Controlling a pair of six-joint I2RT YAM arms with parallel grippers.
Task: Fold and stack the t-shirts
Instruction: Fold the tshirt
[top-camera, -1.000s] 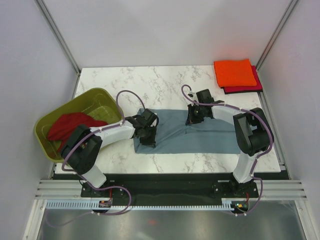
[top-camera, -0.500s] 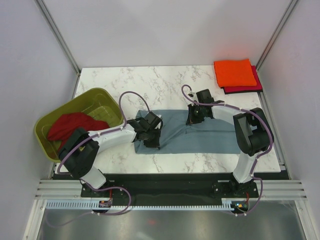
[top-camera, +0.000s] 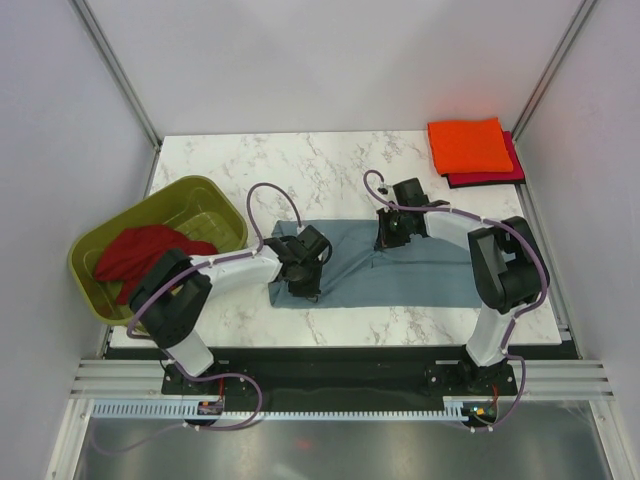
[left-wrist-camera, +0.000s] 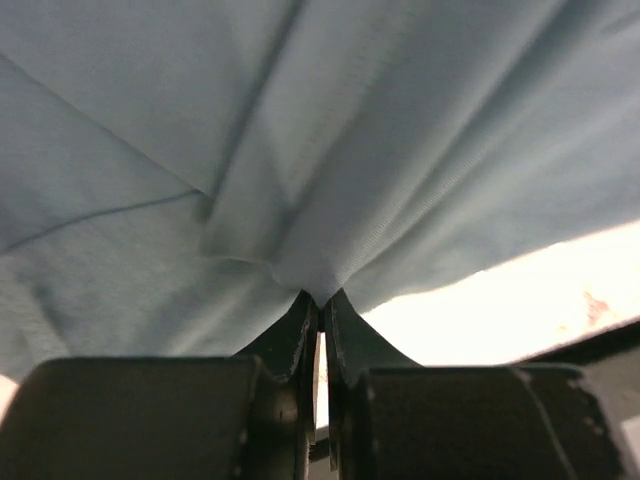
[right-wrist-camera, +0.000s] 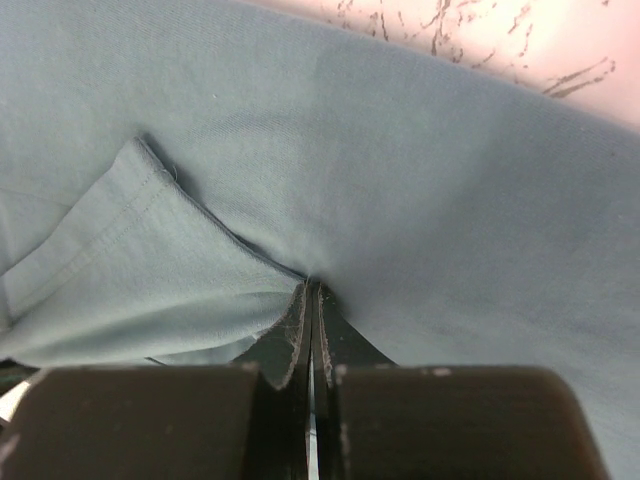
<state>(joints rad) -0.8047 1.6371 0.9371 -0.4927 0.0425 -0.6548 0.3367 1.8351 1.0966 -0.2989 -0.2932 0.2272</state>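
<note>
The slate blue-grey t-shirt (top-camera: 400, 275) lies spread across the middle of the marble table. My left gripper (top-camera: 308, 282) is shut on a pinch of its left part; the cloth (left-wrist-camera: 300, 180) puckers at the fingertips. My right gripper (top-camera: 388, 238) is shut on a fold in the middle of the shirt, beside a folded hem corner (right-wrist-camera: 140, 240). The bright orange t-shirt (top-camera: 468, 145) lies folded on the magenta-red t-shirt (top-camera: 490, 177) at the back right. The dark red t-shirt (top-camera: 140, 252) is bunched in the tub.
The olive-green tub (top-camera: 200, 205) stands at the table's left edge, overhanging it. Metal frame posts (top-camera: 115, 70) rise at the back corners. Bare marble (top-camera: 300, 165) lies behind the shirt, and a narrow strip (top-camera: 380, 325) in front.
My left gripper has moved right and a little forward with the shirt's left part, bunching it inward. The right gripper has stayed in place.
</note>
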